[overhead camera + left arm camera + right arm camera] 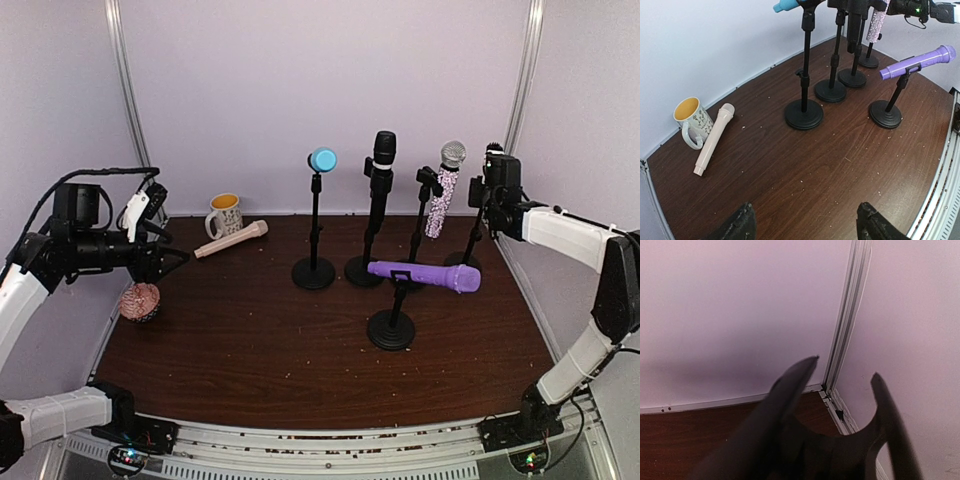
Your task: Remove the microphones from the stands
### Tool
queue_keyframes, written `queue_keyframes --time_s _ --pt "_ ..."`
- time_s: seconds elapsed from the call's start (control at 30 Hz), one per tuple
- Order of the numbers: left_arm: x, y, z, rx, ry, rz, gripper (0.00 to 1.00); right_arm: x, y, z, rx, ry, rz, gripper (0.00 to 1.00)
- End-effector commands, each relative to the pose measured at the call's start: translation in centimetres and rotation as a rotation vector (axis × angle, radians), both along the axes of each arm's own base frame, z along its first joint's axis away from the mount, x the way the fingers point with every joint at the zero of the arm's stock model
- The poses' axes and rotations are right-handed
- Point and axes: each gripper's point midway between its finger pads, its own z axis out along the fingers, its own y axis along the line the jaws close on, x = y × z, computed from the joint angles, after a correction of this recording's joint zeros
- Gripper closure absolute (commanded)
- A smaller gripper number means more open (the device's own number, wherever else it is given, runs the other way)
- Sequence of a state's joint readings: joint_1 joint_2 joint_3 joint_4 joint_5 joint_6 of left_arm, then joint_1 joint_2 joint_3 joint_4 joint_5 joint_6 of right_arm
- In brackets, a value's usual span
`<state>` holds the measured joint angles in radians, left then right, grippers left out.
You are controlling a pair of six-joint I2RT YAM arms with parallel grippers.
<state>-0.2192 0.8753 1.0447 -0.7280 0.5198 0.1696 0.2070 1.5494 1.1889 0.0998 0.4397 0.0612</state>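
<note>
Several microphones sit on black stands: a blue-headed one (pixel 322 159), a black one (pixel 382 165), a sparkly silver-headed one (pixel 445 190) and a purple one (pixel 425 275) lying level on a short stand (pixel 391 328). A pink microphone (pixel 231 240) lies loose on the table (pixel 250 350). My left gripper (pixel 168 257) is open and empty above the table's left side, its jaws wide apart in the left wrist view (pixel 802 222). My right gripper (pixel 490 175) is at the top of the far-right stand (pixel 474 232). Its wrist view is filled by a blurred black U-shaped clip (pixel 850 440), so its jaws are hidden.
A mug (pixel 223 214) stands by the pink microphone at the back left; both show in the left wrist view, the mug (pixel 691 122) and the microphone (pixel 714 138). A pink cupcake-like object (pixel 140 301) sits at the left edge. Walls close off the back and sides.
</note>
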Motion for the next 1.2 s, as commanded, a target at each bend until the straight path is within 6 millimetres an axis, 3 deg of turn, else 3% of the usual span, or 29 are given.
queue_keyframes --time_s 0.0,0.1,0.13,0.2,0.27,0.33,0.47,0.7,0.9,1.0,1.17 --pt "0.4 0.2 1.4 0.014 -0.05 -0.004 0.29 1.7 0.5 4.7 0.069 -0.192 0.046 1.0" --pt "0.4 0.2 1.4 0.016 -0.049 -0.004 0.29 1.9 0.4 3.6 0.073 -0.173 0.048 1.0" --pt "0.4 0.2 1.4 0.015 -0.048 -0.004 0.29 1.7 0.4 2.9 0.073 -0.162 0.052 0.92" --pt "0.4 0.1 1.4 0.013 -0.047 -0.008 0.29 1.4 0.5 2.2 0.079 -0.145 0.062 0.54" --pt "0.3 0.1 1.5 0.012 -0.05 -0.007 0.28 1.0 0.5 1.8 0.09 -0.121 0.065 0.23" --pt "0.3 0.1 1.6 0.011 -0.053 -0.01 0.28 0.4 0.6 1.8 0.1 -0.11 0.074 0.11" --pt "0.2 0.1 1.8 0.008 -0.055 -0.012 0.28 -1.3 0.3 2.7 0.126 -0.113 0.07 0.08" --pt "-0.4 0.0 1.7 0.0 -0.043 -0.019 0.28 -4.8 0.3 6.1 0.198 -0.146 0.096 0.1" --pt "-0.6 0.1 2.1 -0.006 -0.05 -0.013 0.28 -5.1 0.3 8.0 0.208 -0.112 0.095 0.17" --pt "-0.3 0.3 1.9 -0.001 -0.03 0.002 0.28 -5.6 1.5 8.3 0.268 -0.125 0.149 0.16" --pt "0.1 0.2 0.2 0.012 0.049 0.003 0.27 -8.5 4.9 8.0 0.298 -0.13 0.229 0.1"
